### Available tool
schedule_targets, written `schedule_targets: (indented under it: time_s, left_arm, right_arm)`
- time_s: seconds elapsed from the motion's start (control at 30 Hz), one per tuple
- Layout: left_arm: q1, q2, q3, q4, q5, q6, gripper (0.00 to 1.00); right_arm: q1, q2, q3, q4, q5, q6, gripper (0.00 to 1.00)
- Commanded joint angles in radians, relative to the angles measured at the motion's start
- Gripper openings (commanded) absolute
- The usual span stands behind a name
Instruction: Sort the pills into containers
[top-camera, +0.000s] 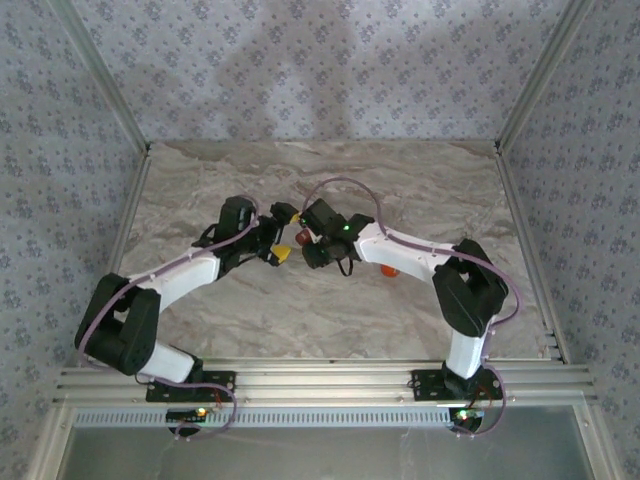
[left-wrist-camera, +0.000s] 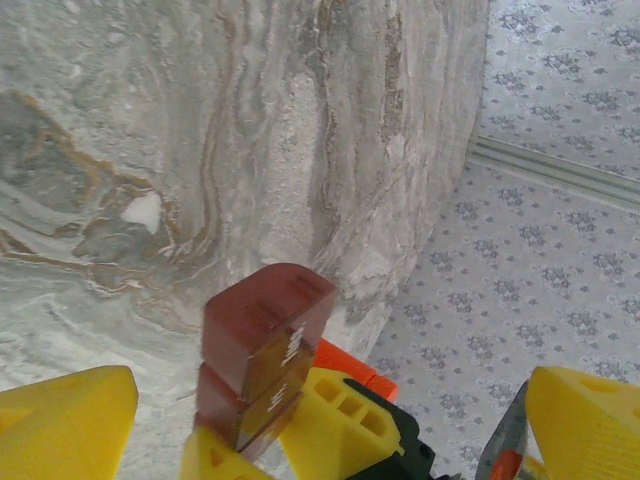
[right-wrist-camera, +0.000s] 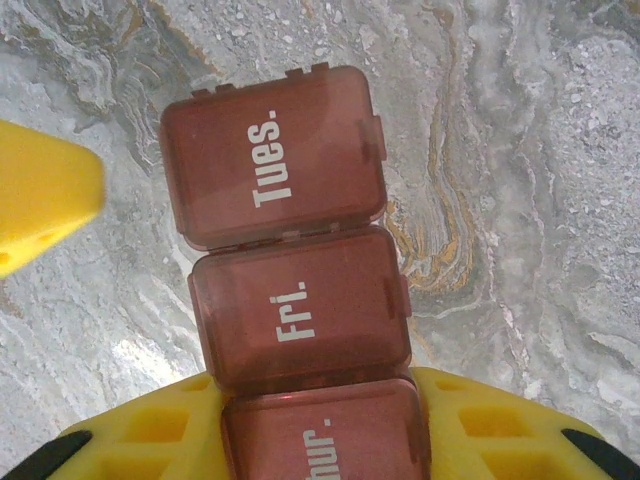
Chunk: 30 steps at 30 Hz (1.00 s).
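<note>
While your right gripper (right-wrist-camera: 320, 430) pinched the pill box (right-wrist-camera: 290, 250) at its Thur. cell, high above the bench's (top-camera: 300, 320) middle, your left gripper (left-wrist-camera: 330, 420) stood spread around its far end. You'd likely have done best holding firm and hooking 1 fingertip under the shut Tues. lid (right-wrist-camera: 270, 160).

Top camera overhead, looking down; wrist cameras close, both on containers (right-wrist-camera: 300, 300).
</note>
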Motion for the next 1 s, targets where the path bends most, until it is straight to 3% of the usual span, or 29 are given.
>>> schedule_targets:
  time_s: [0.0,0.33,0.97]
  left_arm:
    - [-0.021,0.029,0.049,0.07,-0.025,-0.038,0.99]
    - [-0.036,0.071,0.07,0.155,-0.036,-0.096,0.99]
    - [-0.058,-0.021,0.107,0.135,-0.046,-0.13,0.99]
  right_arm:
    - [0.011,-0.037,-0.02,0.03,0.012,0.026,0.37]
    - [0.013,-0.032,-0.038,0.041,0.004,0.031,0.37]
    - [0.006,0.011,-0.031,0.037,-0.018,0.046,0.37]
